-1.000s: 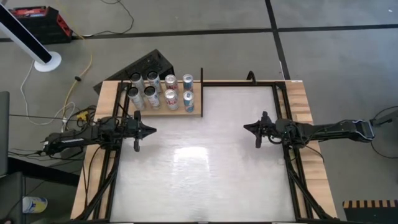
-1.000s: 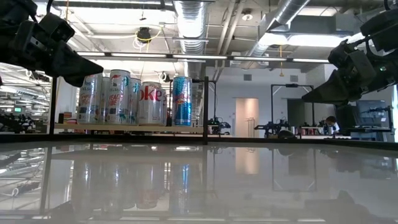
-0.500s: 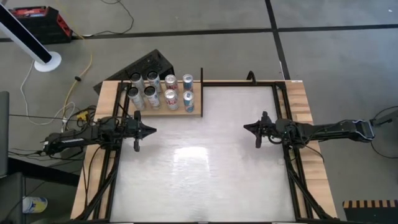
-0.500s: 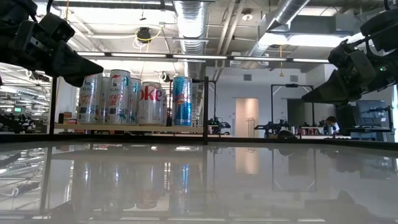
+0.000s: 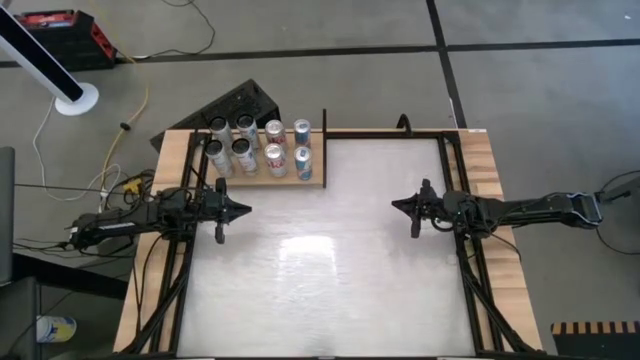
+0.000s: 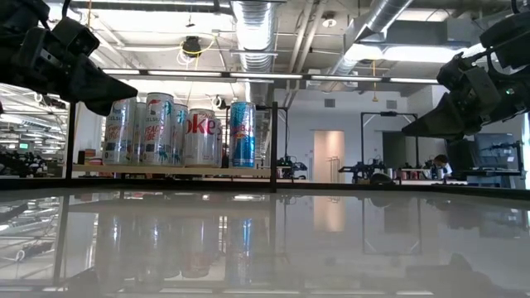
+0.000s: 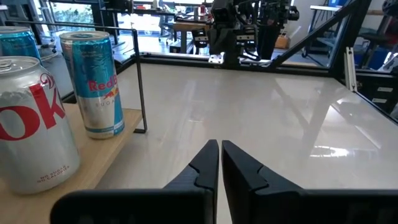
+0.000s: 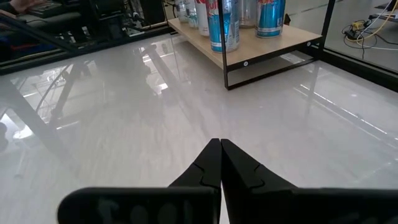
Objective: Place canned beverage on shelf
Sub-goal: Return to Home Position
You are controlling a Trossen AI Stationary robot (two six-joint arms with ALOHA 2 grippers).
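The light-wood shelf point(image 5: 318, 176) with thin black uprights stands at the table's far left corner. Several cans point(image 5: 273, 146) stand upright on it on their bases, among them a blue Red Bull can point(image 7: 97, 84) and a silver Coke can point(image 7: 31, 121). The cans also show in the low view point(image 6: 242, 134). My left gripper point(image 5: 245, 210) is shut and empty above the table's left side, near the shelf's near edge. My right gripper point(image 5: 396, 205) is shut and empty above the table's right side. Both show in their wrist views, the left gripper point(image 7: 220, 147) and the right gripper point(image 8: 220, 144).
The glossy white tabletop point(image 5: 330, 270) lies between the two grippers. Wooden side rims point(image 5: 500, 260) and black frame bars run along the table's edges. A black case point(image 5: 235, 105) lies on the floor behind the shelf.
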